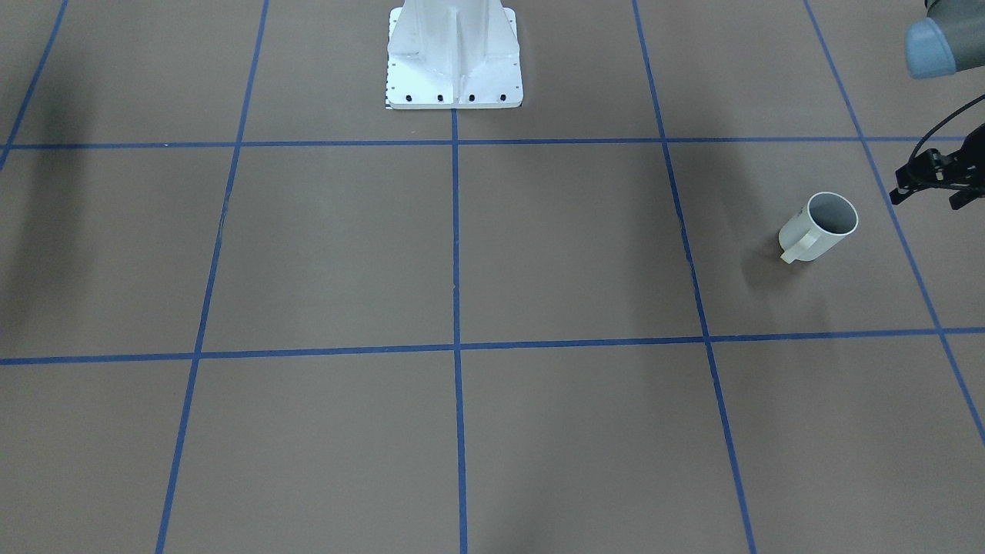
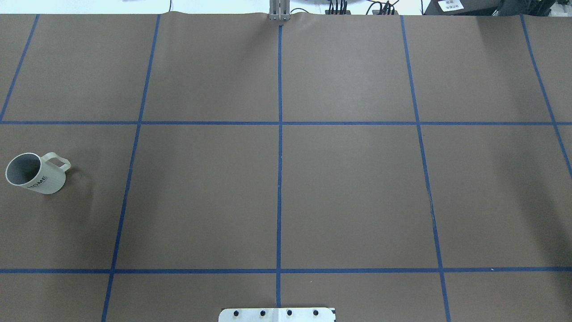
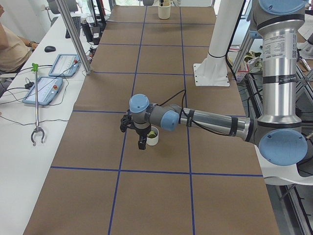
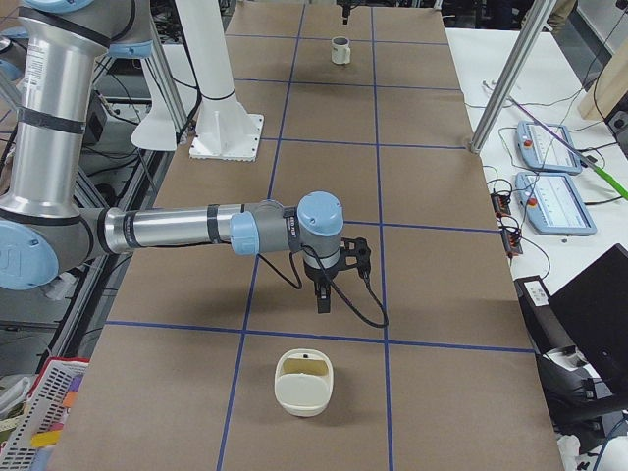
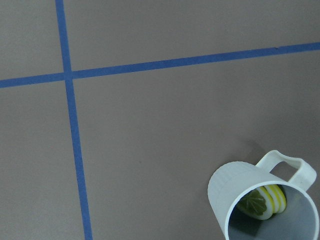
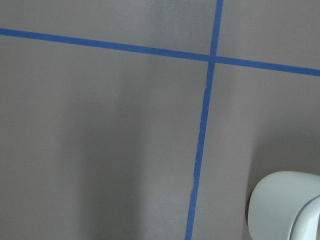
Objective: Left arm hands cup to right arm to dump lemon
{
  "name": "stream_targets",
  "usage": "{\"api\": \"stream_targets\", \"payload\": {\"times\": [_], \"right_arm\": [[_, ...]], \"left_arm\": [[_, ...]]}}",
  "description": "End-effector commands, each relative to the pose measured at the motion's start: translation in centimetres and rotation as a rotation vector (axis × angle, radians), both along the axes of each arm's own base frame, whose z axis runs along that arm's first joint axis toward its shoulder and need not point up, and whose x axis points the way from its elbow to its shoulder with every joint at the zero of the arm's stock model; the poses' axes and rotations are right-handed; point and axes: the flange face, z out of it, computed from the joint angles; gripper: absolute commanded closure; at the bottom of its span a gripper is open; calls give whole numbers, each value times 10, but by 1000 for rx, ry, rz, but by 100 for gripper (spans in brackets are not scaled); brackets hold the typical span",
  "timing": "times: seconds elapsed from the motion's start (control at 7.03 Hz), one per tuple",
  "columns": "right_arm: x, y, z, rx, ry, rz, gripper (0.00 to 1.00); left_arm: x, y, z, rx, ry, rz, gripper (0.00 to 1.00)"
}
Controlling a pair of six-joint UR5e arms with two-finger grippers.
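The white cup (image 1: 819,227) stands upright on the brown table near the robot's left end. It also shows in the overhead view (image 2: 33,173), with dark lettering on its side. The lemon (image 5: 262,202) slice lies inside it. My left gripper (image 1: 923,201) hangs just beside the cup, above the table, with its fingers apart and empty. In the left side view the left gripper (image 3: 141,142) is right next to the cup (image 3: 153,137). My right gripper (image 4: 323,299) hovers over the table's other end, far from the cup (image 4: 340,49). It is open.
A cream rounded container (image 4: 304,383) sits on the table near the right gripper and shows at the right wrist view's corner (image 6: 282,207). The white robot base (image 1: 454,58) stands at mid-table. Blue tape lines (image 2: 279,134) grid the brown surface.
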Motion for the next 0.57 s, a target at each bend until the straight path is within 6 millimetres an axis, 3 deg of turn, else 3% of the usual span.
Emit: {"api": "stream_targets", "payload": {"times": [0.0, 0.14, 0.43], "right_arm": [[-2, 0, 2, -5, 0, -4, 0], [-2, 0, 2, -4, 0, -6, 0], [-2, 0, 6, -11, 1, -8, 0]], "left_arm": [[23, 2, 25, -25, -10, 45, 0], [38, -2, 25, -8, 0, 70, 0], [45, 0, 24, -10, 6, 83, 0]]}}
